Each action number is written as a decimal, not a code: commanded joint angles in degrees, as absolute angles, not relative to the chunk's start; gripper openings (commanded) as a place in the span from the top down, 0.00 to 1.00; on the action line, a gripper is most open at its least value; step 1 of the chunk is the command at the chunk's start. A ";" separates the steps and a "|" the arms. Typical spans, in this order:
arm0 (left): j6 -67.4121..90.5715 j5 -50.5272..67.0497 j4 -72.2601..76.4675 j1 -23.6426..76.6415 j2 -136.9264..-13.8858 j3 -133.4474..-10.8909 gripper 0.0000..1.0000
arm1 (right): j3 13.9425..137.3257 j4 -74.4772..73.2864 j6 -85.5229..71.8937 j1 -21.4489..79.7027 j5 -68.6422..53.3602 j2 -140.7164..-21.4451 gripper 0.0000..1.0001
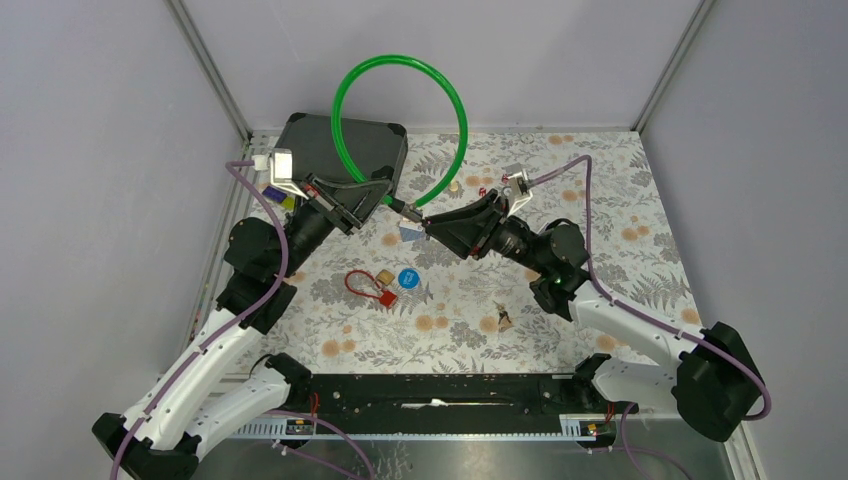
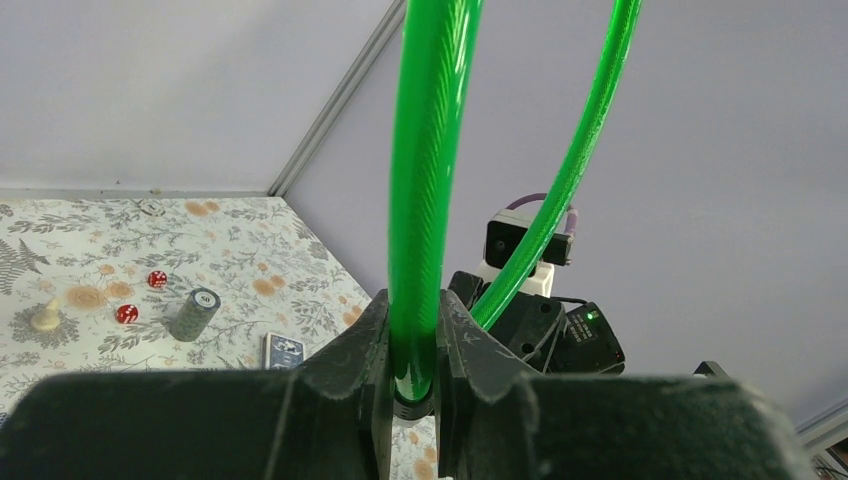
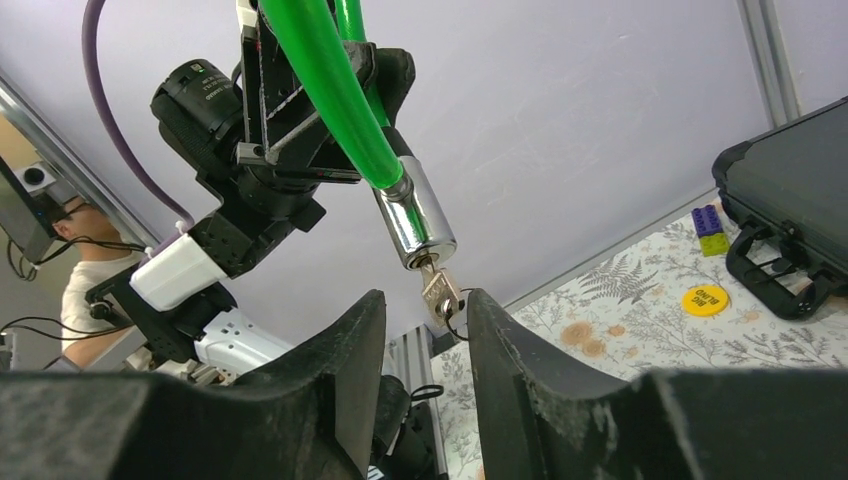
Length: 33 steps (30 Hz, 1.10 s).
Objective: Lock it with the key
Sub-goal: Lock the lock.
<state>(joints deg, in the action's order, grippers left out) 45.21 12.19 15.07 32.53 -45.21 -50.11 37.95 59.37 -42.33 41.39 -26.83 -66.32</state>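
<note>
L claw [image 2: 413, 315] clamps glossy green cable [image 2: 425, 150]; R claw [image 3: 424, 305] part-open round brass key [image 3: 439, 292] in chrome cyl [image 3: 415, 222].

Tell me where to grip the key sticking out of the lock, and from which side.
Grip the key by its flat head, the only part showing outside the chrome lock barrel; the shaft is buried in the keyhole. Come from below, in line with the barrel, which points down at a slant, with one finger on either side of the head. The right gripper straddles it, open.
</note>
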 commanded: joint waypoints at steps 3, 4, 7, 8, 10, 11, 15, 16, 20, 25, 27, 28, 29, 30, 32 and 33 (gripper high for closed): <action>44.04 11.39 20.48 32.93 -43.43 -51.45 1.00 | 39.04 55.48 -35.60 41.79 -24.80 -61.88 0.56; 43.77 11.39 20.26 32.91 -43.43 -51.54 1.00 | 39.29 54.02 -34.53 41.76 -24.73 -61.20 0.55; 43.34 11.32 19.95 32.96 -43.29 -51.63 1.00 | 40.36 48.78 -31.46 41.76 -25.04 -59.13 0.55; 43.27 11.14 20.02 32.96 -43.25 -51.52 1.00 | 40.88 46.88 -30.48 41.75 -25.65 -58.52 0.55; 43.16 10.87 20.04 32.95 -43.16 -51.35 1.00 | 42.24 42.29 -27.90 41.83 -27.37 -57.58 0.55; 43.11 10.84 20.12 32.96 -43.11 -51.27 1.00 | 42.63 41.41 -26.81 41.84 -28.34 -57.33 0.56; 43.31 11.66 20.92 32.98 -43.47 -51.15 1.00 | 41.99 44.40 -25.73 41.83 -30.51 -57.48 0.58; 43.40 12.20 21.30 33.04 -43.63 -51.15 1.00 | 41.72 45.83 -25.96 41.76 -30.76 -57.68 0.59; 44.30 13.62 23.44 33.13 -43.98 -50.77 1.00 | 41.86 49.41 -26.59 41.80 -30.91 -58.99 0.60; 44.91 15.60 24.78 33.56 -44.50 -50.71 1.00 | 42.35 52.37 -26.91 41.82 -31.20 -60.99 0.60; 44.92 15.90 24.92 33.82 -44.66 -50.78 1.00 | 42.66 53.09 -27.15 41.82 -31.25 -61.82 0.60; 44.91 16.05 25.00 33.96 -44.68 -50.80 1.00 | 42.77 53.33 -27.25 41.81 -31.23 -62.20 0.60; 44.91 16.27 25.11 34.05 -44.85 -50.84 1.00 | 42.89 53.61 -27.44 41.78 -31.24 -62.52 0.60; 44.91 16.47 25.28 34.10 -45.00 -50.88 1.00 | 42.91 53.88 -27.57 41.81 -31.18 -62.76 0.60; 44.91 16.84 25.39 34.26 -45.31 -51.04 1.00 | 42.90 54.48 -27.99 41.79 -31.29 -62.94 0.60; 44.91 16.97 25.40 34.32 -45.47 -51.06 1.00 | 42.85 54.78 -28.18 41.83 -31.50 -63.01 0.61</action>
